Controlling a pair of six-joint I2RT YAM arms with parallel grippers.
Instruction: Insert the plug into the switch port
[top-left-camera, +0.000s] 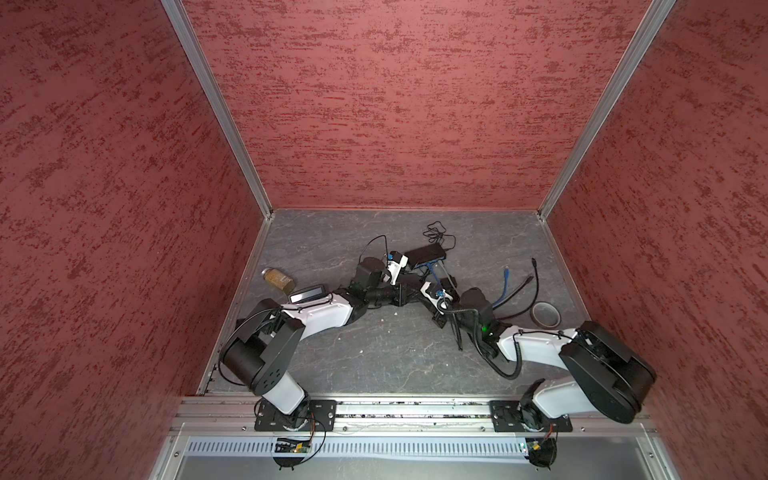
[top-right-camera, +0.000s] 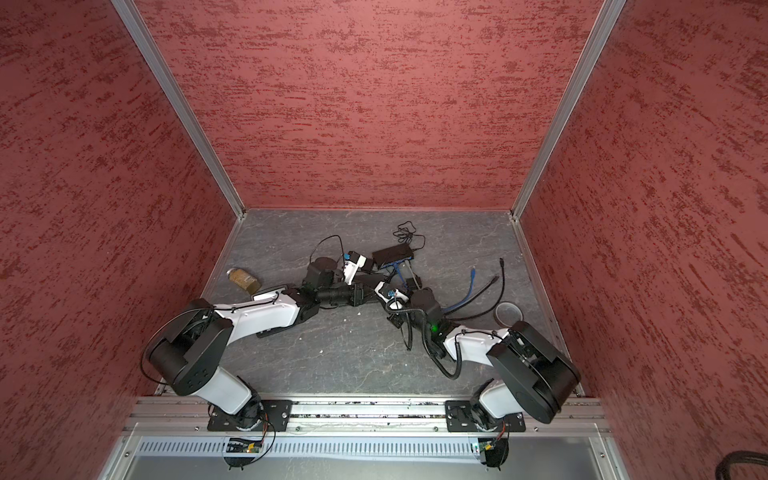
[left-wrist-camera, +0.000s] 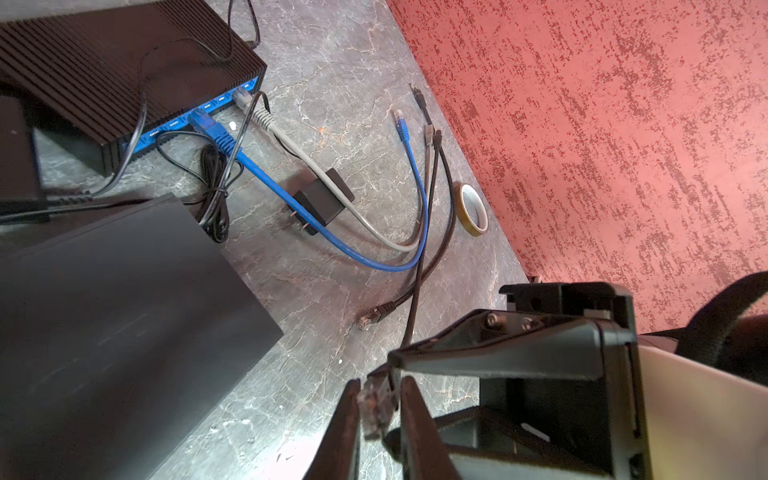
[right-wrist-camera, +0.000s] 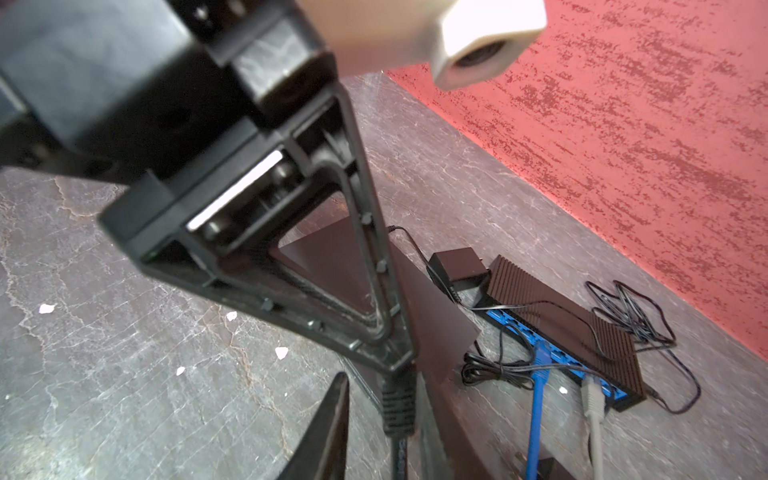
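left gripper (left-wrist-camera: 379, 384) pinches plug (left-wrist-camera: 374, 411); switch (left-wrist-camera: 104, 62) holds two cables (left-wrist-camera: 224, 139).

plug (left-wrist-camera: 374, 409): clear, on black cable (right-wrist-camera: 398, 409), clamped in left gripper (left-wrist-camera: 376, 397) | switch (left-wrist-camera: 104, 62): black ribbed box, blue port face (left-wrist-camera: 187, 120), lying flat, apart from plug

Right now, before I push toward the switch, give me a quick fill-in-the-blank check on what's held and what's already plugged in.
1. The left gripper is shut on the clear ____ at the end of the black cable.
2. Two cables are already plugged into the switch: a blue cable and a ____ one.
3. The switch's port face is coloured ____.
Missing words: plug; grey; blue.
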